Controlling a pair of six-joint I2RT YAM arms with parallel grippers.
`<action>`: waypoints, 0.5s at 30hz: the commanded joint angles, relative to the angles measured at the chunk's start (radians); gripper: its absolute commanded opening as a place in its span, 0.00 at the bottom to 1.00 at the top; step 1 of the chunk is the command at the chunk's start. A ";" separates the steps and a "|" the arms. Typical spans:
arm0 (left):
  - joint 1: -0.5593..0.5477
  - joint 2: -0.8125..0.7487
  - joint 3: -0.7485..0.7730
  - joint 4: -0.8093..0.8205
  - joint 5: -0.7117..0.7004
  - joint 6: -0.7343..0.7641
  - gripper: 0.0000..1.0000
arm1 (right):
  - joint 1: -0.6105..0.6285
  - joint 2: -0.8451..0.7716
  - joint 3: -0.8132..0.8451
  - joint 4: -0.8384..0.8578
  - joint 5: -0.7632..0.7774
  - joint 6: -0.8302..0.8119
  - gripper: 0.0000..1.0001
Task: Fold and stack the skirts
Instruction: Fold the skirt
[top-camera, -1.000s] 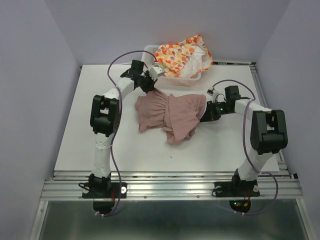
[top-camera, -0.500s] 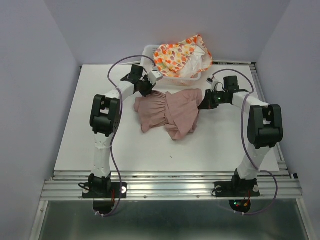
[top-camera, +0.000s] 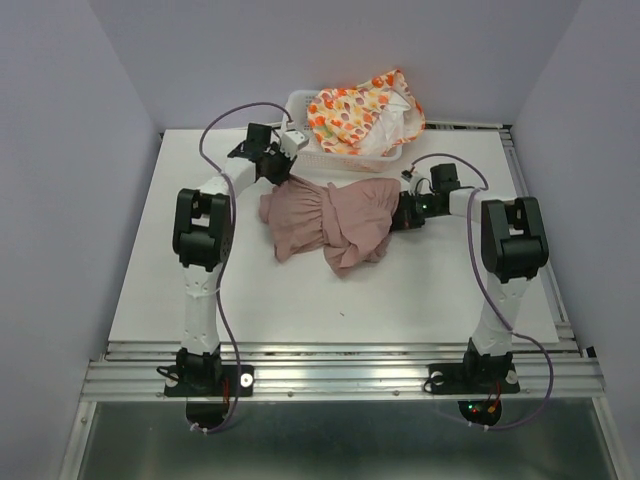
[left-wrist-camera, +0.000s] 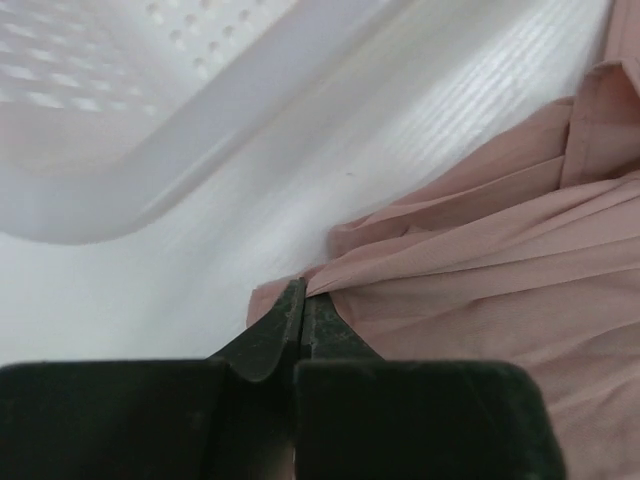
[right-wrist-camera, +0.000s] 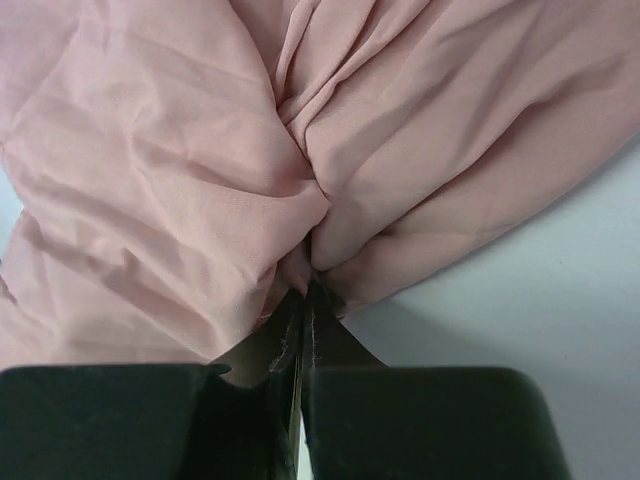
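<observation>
While I watch from the overhead camera, the pink skirt (top-camera: 328, 222) lies crumpled on the far half of the white table (top-camera: 180, 290), running sideways between my two arms. Its left part is spread out in gathered pleats. Its right part is bunched and folded over itself, with a lobe hanging toward the near side.

The left gripper (top-camera: 283, 172) sits at the skirt's far left corner, just in front of the white mesh basket (top-camera: 335, 160). On the left wrist camera I see its fingers pressed together with a thin edge of pink fabric caught at their tips. The basket's perforated wall is close beyond, with bare table between.

The right gripper (top-camera: 400, 212) is at the skirt's right edge, low over the table. On the right wrist camera its jaws are clamped tight on a pinch of pink cloth, and folds radiate from that point across the view.

The printed skirt (top-camera: 362, 112), cream with orange, red and yellow spots, sits heaped in the basket at the far edge of the table and spills above the rim. Neither claw touches it. The two skirts are apart, with the basket's front wall between them. I cannot tell how much of the pink skirt is lifted clear of the table.
</observation>
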 joint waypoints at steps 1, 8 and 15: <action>0.033 -0.059 0.111 0.017 -0.042 -0.032 0.31 | 0.007 -0.004 -0.031 -0.030 0.155 -0.055 0.01; 0.034 -0.255 0.013 0.067 -0.026 -0.145 0.94 | 0.056 -0.080 -0.128 -0.044 0.129 -0.028 0.01; -0.002 -0.563 -0.357 0.038 0.144 -0.199 0.77 | 0.065 -0.172 -0.268 -0.071 0.141 0.014 0.01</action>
